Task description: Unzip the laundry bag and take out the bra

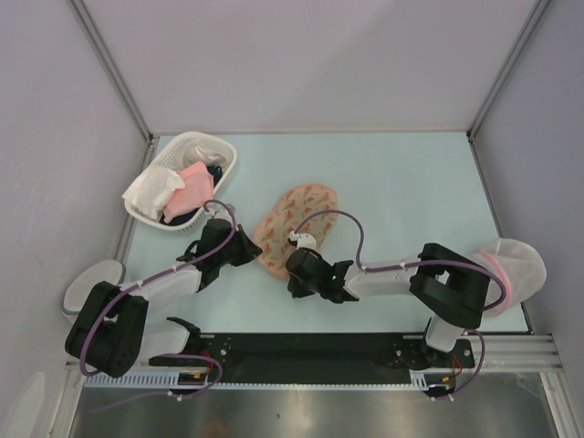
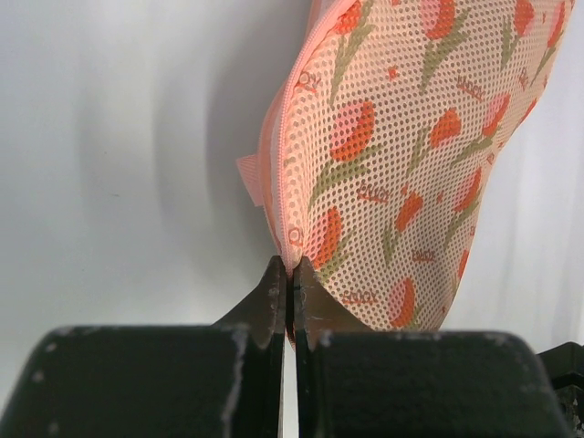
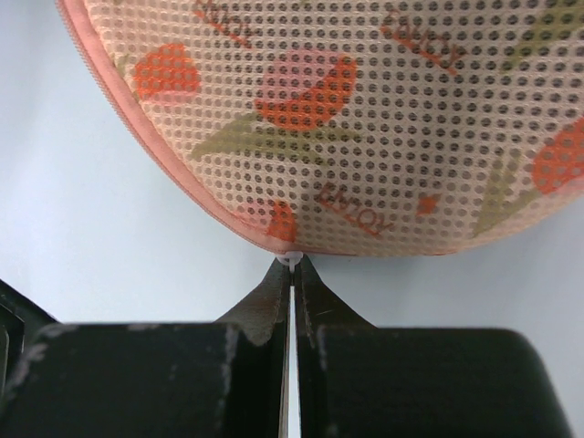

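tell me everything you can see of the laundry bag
The laundry bag is a peanut-shaped pouch of beige-pink mesh printed with orange-red tulips, pink piping along an edge that looks zipped closed. It lies slanted on the table. The left claw is shut on its edge seam; the right claw is shut on a small white bit at its rim.

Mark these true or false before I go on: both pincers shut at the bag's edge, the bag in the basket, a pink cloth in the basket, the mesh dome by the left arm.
1. The left pincer and the right pincer are both shut at the edge of the laundry bag. True.
2. The laundry bag lies inside the white basket. False: it lies on the table, beside the basket.
3. A pink cloth is in the basket. True.
4. The white mesh dome sits by the left arm. False: it sits at the table's right side, by the right arm.
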### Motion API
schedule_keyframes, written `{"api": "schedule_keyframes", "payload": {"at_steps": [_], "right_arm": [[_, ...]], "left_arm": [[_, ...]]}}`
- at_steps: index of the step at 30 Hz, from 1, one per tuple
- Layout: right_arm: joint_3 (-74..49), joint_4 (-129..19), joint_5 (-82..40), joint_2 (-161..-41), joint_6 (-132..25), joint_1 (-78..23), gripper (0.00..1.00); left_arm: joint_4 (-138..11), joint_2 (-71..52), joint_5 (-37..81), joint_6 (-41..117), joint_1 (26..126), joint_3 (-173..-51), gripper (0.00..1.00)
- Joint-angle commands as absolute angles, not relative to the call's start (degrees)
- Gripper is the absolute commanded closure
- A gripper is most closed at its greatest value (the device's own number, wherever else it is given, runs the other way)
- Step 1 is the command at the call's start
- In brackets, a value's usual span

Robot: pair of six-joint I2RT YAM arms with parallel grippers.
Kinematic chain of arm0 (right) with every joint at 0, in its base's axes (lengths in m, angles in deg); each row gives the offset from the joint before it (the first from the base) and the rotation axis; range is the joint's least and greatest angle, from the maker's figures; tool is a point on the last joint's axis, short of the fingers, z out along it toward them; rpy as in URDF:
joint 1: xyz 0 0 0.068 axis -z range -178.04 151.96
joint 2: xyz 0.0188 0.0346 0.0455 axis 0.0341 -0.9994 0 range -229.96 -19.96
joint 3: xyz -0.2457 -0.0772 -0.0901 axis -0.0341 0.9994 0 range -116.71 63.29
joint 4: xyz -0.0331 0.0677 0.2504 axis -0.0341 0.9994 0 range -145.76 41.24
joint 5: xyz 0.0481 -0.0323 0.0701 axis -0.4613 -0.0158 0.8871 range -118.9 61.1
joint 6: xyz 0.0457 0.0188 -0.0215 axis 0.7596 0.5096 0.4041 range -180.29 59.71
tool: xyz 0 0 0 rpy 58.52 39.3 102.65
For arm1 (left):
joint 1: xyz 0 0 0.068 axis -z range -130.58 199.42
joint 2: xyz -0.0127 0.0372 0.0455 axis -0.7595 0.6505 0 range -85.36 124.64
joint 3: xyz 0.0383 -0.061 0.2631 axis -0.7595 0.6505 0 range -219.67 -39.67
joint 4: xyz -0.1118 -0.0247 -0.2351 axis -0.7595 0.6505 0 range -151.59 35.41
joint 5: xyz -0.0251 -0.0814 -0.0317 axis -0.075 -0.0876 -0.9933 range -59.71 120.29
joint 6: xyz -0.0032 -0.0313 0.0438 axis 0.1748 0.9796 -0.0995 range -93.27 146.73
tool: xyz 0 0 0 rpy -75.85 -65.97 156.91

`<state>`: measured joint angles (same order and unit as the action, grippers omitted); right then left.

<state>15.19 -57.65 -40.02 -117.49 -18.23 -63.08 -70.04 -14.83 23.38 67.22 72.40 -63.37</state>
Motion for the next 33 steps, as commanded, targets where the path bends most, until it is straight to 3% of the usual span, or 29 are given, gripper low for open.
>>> {"api": "schedule_keyframes", "payload": {"at_steps": [1,33], "right_arm": [[16.44,-56.37,-41.47,-115.41,-18.02,-61.94,1.0],[20.22,-56.28,-43.14,-113.91,-20.74,-55.7,1.0]], "left_arm": [[-71.53,-14.52,24.23,65.75,71.22,-65.51,1.0],[-71.0,-14.69,23.7,65.05,70.34,-65.42,1.0]]}}
